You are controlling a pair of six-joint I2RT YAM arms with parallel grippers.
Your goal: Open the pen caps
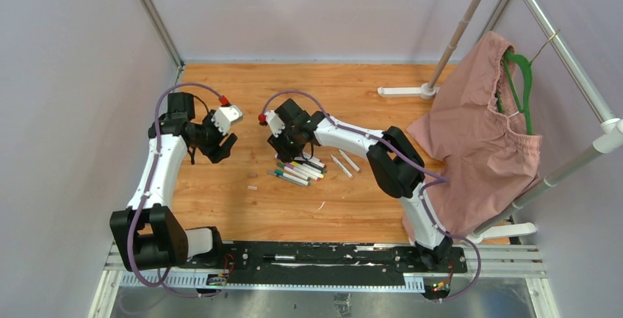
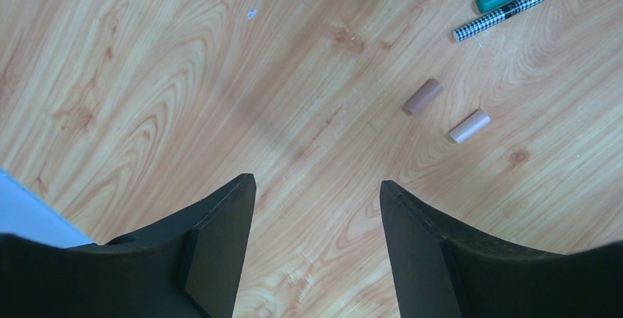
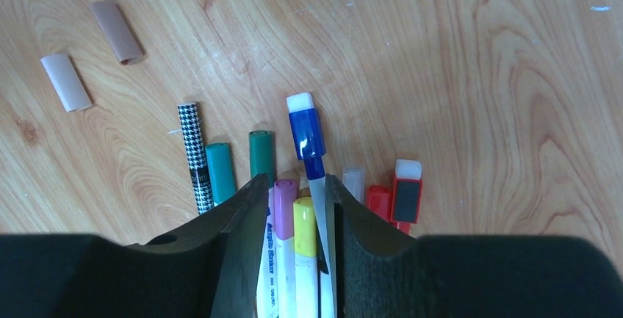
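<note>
The right gripper [image 3: 294, 186] has its jaws narrowly apart over the pens [image 1: 297, 172], with a purple cap [image 3: 285, 188] and a yellow cap [image 3: 304, 215] between them and a blue cap [image 3: 305, 133] just ahead of the tips. Whether they clamp anything cannot be told. The left gripper [image 2: 316, 182] hangs wide open and holds nothing above the wooden table [image 2: 147, 76], near a loose brown cap [image 2: 422, 96] and a loose pale cap [image 2: 469, 125].
</note>
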